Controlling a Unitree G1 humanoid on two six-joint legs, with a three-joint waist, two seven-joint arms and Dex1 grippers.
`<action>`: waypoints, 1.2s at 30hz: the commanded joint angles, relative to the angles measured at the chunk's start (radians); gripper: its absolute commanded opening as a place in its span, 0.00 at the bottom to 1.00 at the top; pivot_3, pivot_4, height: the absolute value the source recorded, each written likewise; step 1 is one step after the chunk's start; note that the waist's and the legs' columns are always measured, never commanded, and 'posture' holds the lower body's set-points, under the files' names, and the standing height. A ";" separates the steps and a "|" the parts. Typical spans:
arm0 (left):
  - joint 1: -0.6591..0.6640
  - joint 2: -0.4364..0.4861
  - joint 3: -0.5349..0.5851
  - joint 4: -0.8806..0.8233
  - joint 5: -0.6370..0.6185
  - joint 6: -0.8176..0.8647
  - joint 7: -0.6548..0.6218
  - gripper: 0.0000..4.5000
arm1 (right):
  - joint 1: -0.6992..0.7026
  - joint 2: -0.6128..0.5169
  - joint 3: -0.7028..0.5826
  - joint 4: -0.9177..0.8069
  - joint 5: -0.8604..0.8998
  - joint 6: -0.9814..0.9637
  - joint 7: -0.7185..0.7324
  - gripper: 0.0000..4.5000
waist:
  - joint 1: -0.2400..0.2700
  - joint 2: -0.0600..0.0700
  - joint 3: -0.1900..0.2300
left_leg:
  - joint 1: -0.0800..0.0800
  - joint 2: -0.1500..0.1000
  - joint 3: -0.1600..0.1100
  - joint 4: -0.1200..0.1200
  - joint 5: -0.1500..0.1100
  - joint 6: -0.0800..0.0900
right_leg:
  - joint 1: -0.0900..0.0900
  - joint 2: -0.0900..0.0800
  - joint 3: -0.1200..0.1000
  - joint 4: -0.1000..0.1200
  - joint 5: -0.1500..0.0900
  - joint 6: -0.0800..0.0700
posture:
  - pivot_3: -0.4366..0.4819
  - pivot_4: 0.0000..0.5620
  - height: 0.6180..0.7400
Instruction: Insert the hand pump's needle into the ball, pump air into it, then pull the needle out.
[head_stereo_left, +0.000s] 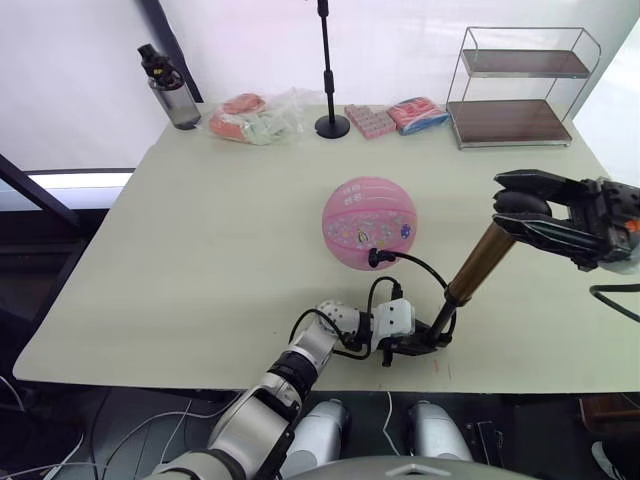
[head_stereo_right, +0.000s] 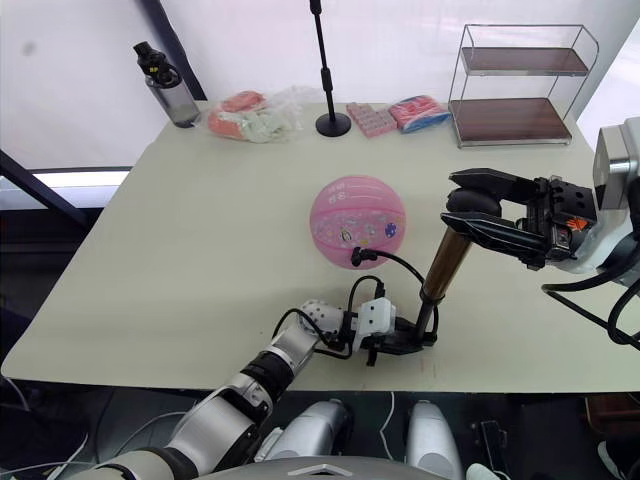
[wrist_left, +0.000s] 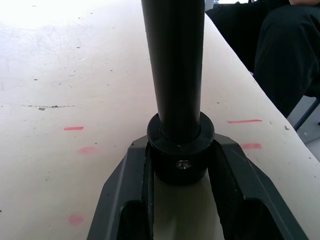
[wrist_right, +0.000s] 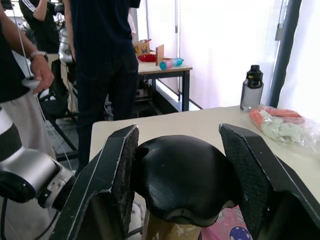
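Observation:
The pink ball (head_stereo_left: 368, 222) rests mid-table. A black fitting (head_stereo_left: 378, 258) at the end of the thin hose (head_stereo_left: 425, 268) is plugged into its near side; the needle pin itself is hidden inside. The hand pump (head_stereo_left: 475, 266) leans, its bronze barrel rising to the right from a black base. My left gripper (head_stereo_left: 410, 342) is shut on that base cap (wrist_left: 181, 160), low near the table's front edge. My right gripper (head_stereo_left: 505, 203) is closed around the black handle (wrist_right: 180, 175) at the pump's top, one finger (wrist_right: 117, 185) on each side.
Along the far edge stand a water bottle (head_stereo_left: 172, 90), bagged packets (head_stereo_left: 255, 118), a black stand pole (head_stereo_left: 327, 70), pink packets (head_stereo_left: 370, 120) and a two-tier wire shelf (head_stereo_left: 520, 85). People (wrist_right: 105, 60) stand beyond the table. Red tape marks (wrist_left: 74, 128) dot the tabletop.

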 joint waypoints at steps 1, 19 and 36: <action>0.038 0.023 -0.043 0.049 0.047 0.026 -0.015 0.24 | 0.055 0.020 -0.014 -0.024 -0.095 -0.078 0.048 0.47 | -0.001 0.000 0.000 | 0.001 0.000 0.000 0.000 0.000 0.000 | 0.001 0.000 0.000 0.000 0.000 0.000 | 0.48 0.27 0.96; 0.050 0.032 -0.039 0.023 0.048 0.043 -0.017 0.24 | 0.290 0.160 0.255 0.162 -0.503 -0.422 0.171 0.47 | -0.003 -0.009 -0.009 | 0.005 0.001 -0.001 0.001 0.000 0.000 | 0.003 0.006 0.000 0.002 0.000 0.000 | 0.48 0.27 0.96; 0.049 0.033 -0.036 0.027 0.047 0.045 -0.009 0.24 | 0.320 0.205 0.274 0.174 -0.492 -0.487 0.136 0.47 | -0.002 -0.008 -0.009 | 0.021 0.003 -0.001 -0.003 -0.003 0.004 | 0.018 0.009 0.001 0.000 -0.001 0.000 | 0.48 0.27 0.96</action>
